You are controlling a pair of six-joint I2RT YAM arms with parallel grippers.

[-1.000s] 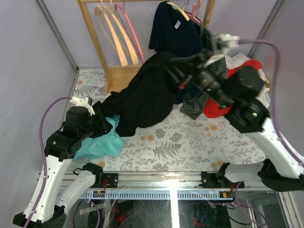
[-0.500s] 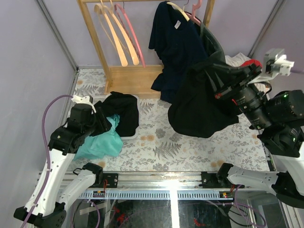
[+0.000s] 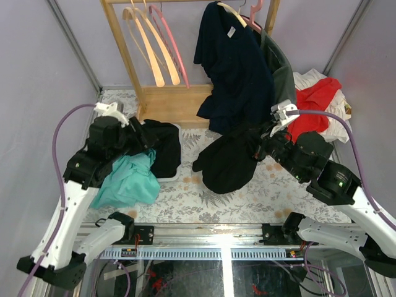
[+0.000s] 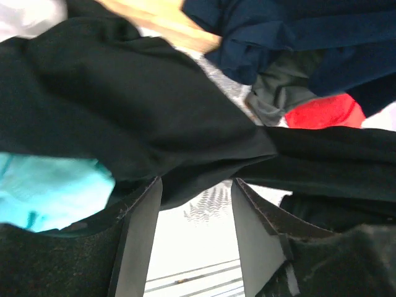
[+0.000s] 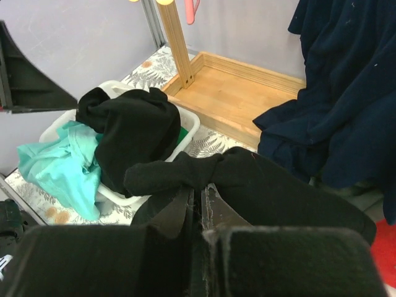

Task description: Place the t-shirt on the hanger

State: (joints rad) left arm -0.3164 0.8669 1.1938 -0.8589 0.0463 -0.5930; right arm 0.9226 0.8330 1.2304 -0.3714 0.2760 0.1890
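The black t-shirt (image 3: 226, 162) hangs bunched from my right gripper over the fern-print table, no print showing. My right gripper (image 3: 263, 141) is shut on a fold at its upper edge; in the right wrist view the jaws (image 5: 201, 185) pinch the black cloth (image 5: 278, 192). My left gripper (image 3: 137, 138) is open and empty, its fingers (image 4: 145, 216) above a second black garment (image 3: 162, 143) in the basket. The pink hanger (image 3: 169, 46) hangs on the wooden rack at the back left, away from both grippers.
A white basket (image 5: 193, 119) at the left holds a teal garment (image 3: 127, 179) and the black one. A navy t-shirt (image 3: 232, 62) hangs on the rack (image 3: 127, 55). A red garment (image 3: 315, 98) lies on white cloth at the back right.
My right gripper has come down, bringing the black t-shirt lower over the table. My left arm has shifted a little toward the back.
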